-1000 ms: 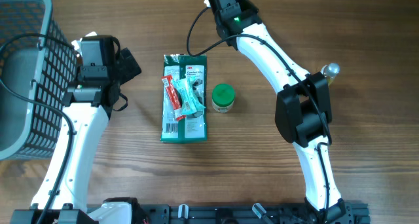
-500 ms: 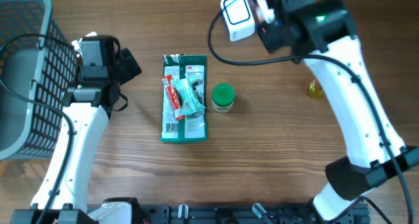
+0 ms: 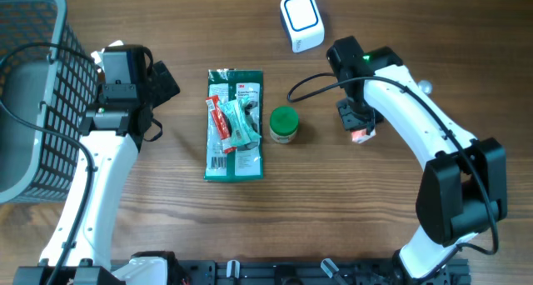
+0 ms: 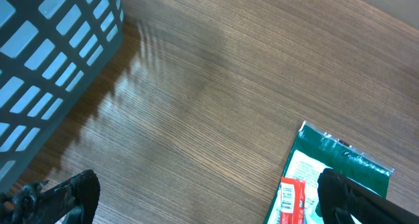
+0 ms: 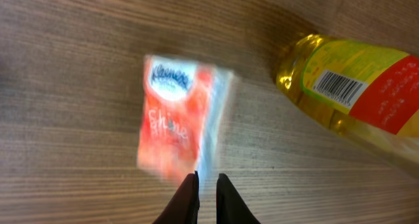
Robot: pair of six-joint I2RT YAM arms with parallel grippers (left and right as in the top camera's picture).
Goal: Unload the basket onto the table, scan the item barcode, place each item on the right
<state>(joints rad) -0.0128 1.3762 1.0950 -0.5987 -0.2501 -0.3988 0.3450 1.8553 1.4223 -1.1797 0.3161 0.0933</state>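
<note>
though right claw just at tissue pack, grip unclear; left claw released

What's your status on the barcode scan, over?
Left hand open, empty. Right hand nearly shut, empty, above tissue pack. Scanner unheld. Oil bottle beside pack.

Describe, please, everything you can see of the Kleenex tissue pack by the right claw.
The Kleenex tissue pack is a soft packet, red-orange with white edges, a blue Kleenex logo at its far end and white script below, blurred. Its broad face is turned up, over the wooden table; whether it rests there is unclear. It is just beyond the tips of the right claw, which are nearly together with nothing between. An oil bottle lies beside it, apart.
</note>
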